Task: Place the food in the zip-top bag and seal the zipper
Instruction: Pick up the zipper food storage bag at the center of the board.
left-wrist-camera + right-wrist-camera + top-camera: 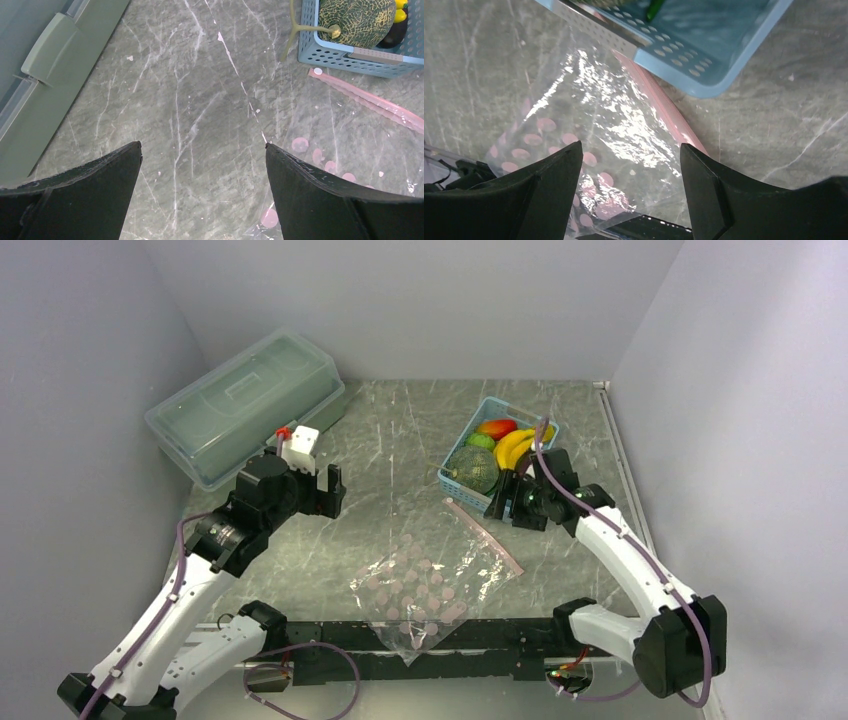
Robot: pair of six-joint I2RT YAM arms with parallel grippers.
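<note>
The zip-top bag (425,585) lies flat near the table's front edge, clear with pink dots. Its pink zipper (485,535) runs slantwise toward the basket. The food sits in the light-blue basket (455,485): a dull-green melon (473,468), yellow bananas (515,447), a red-orange piece (495,427) and a small green ball (482,441). My right gripper (500,504) hangs open by the basket's near side, over the bag (589,110) and zipper (664,105), holding nothing. My left gripper (325,490) is wide open above bare table, left of the bag (325,155), also with nothing in it.
A large translucent lidded box (245,405) stands at the back left, its edge (45,75) close to my left gripper (202,145). The basket (350,57) holds the melon (355,20). A black rail (480,635) runs along the front edge. Walls enclose three sides.
</note>
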